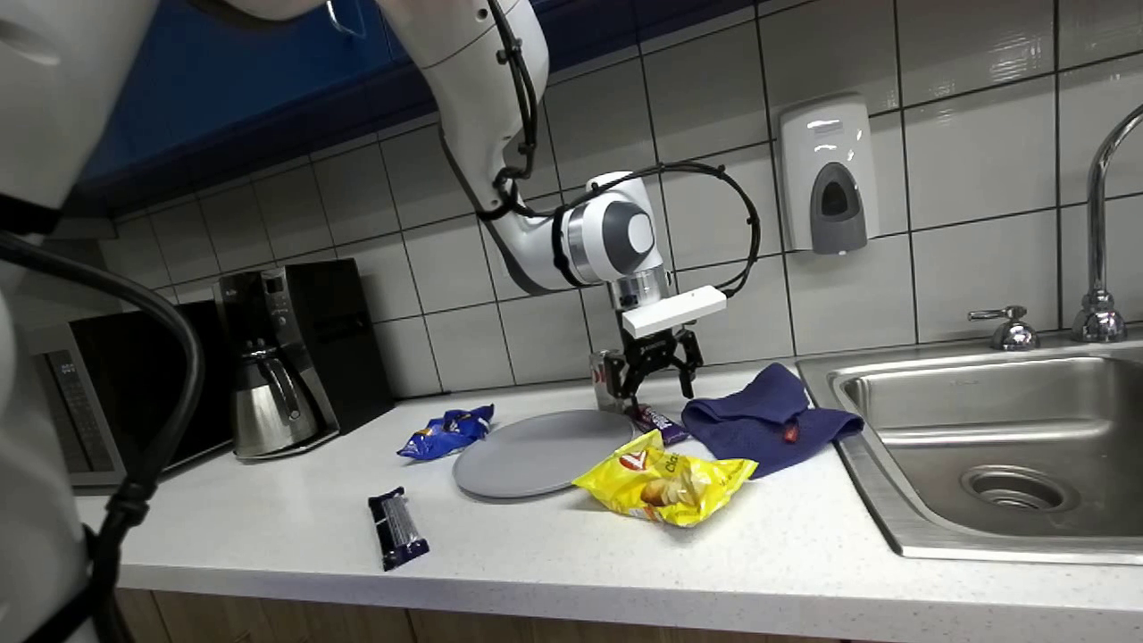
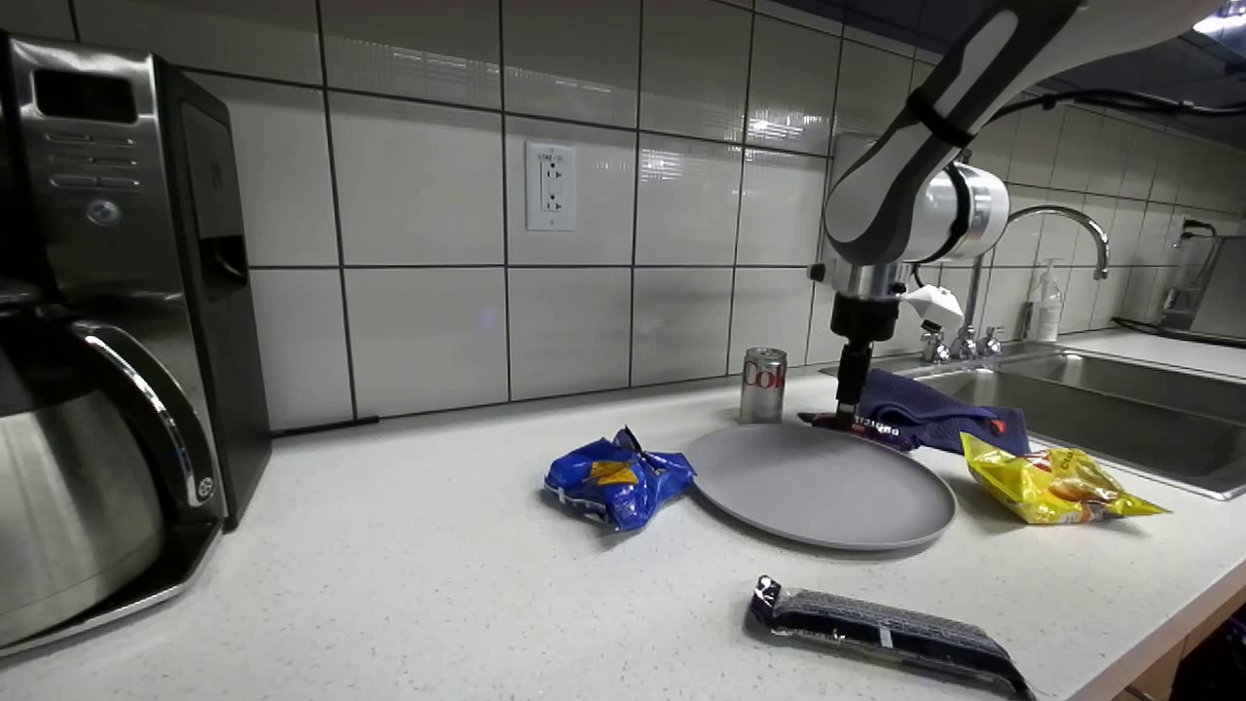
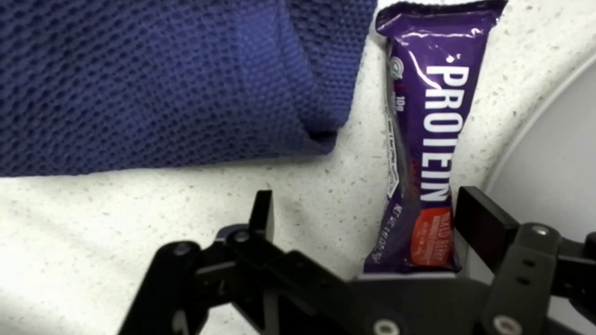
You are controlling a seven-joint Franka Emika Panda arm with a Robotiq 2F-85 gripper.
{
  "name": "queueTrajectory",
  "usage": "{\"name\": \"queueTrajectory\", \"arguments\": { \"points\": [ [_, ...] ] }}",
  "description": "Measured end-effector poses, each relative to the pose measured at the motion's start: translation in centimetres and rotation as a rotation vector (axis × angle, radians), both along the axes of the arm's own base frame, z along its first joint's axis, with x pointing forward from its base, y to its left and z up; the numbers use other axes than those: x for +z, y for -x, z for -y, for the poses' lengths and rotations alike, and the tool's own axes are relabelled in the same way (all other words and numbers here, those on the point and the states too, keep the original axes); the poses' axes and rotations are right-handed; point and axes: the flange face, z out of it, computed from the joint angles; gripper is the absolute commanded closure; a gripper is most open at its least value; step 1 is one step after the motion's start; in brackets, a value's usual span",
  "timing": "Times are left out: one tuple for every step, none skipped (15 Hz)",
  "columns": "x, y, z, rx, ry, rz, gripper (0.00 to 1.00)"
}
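My gripper [image 3: 368, 204] is open and holds nothing, pointing down over the counter; it also shows in both exterior views [image 1: 659, 384] [image 2: 851, 389]. A purple protein bar [image 3: 433, 135] lies flat; its lower end is between the spread fingers, close beside the right finger in the wrist view. I cannot tell whether they touch. The bar also shows in both exterior views [image 1: 663, 426] [image 2: 878, 432]. A dark blue towel [image 3: 163, 83] lies beside the bar. On the bar's other side is a grey plate [image 3: 554, 153]. A silver Coke can [image 2: 762, 387] stands behind the plate, near the gripper.
A yellow chip bag [image 1: 670, 487] lies by the plate's edge and the towel. A blue snack bag [image 2: 623, 482] lies on the plate's opposite side. A dark wrapped bar [image 1: 396, 529] lies near the counter's front. A steel sink [image 1: 866, 500], coffee maker [image 1: 321, 339] and tiled wall bound the counter.
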Motion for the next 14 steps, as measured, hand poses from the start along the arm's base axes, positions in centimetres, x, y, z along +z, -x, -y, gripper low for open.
{"name": "queueTrajectory", "arguments": {
  "points": [
    [-0.02,0.03,0.02,0.001,0.001,-0.001,0.0],
    [-0.04,0.04,0.02,0.003,0.003,-0.002,0.0],
    [-0.06,0.06,0.02,0.005,0.003,-0.002,0.0],
    [-0.09,0.08,0.01,0.006,0.004,-0.003,0.0],
    [-0.15,0.13,0.0,0.007,0.004,-0.004,0.0],
    [-0.22,0.18,-0.01,0.009,0.005,-0.006,0.0],
    [-0.32,0.26,-0.03,0.012,0.006,-0.009,0.0],
    [-0.44,0.37,-0.05,0.015,0.008,-0.013,0.0],
    [-0.59,0.49,-0.06,0.018,0.011,-0.017,0.0],
    [-0.72,0.6,-0.05,0.021,0.013,-0.021,0.0],
    [-0.8,0.68,-0.04,0.022,0.014,-0.022,0.25],
    [-0.84,0.72,-0.02,0.023,0.014,-0.023,0.28],
    [-0.85,0.73,0.0,0.023,0.015,-0.022,0.34],
    [-0.84,0.73,0.01,0.024,0.015,-0.02,0.44]
  ]
}}
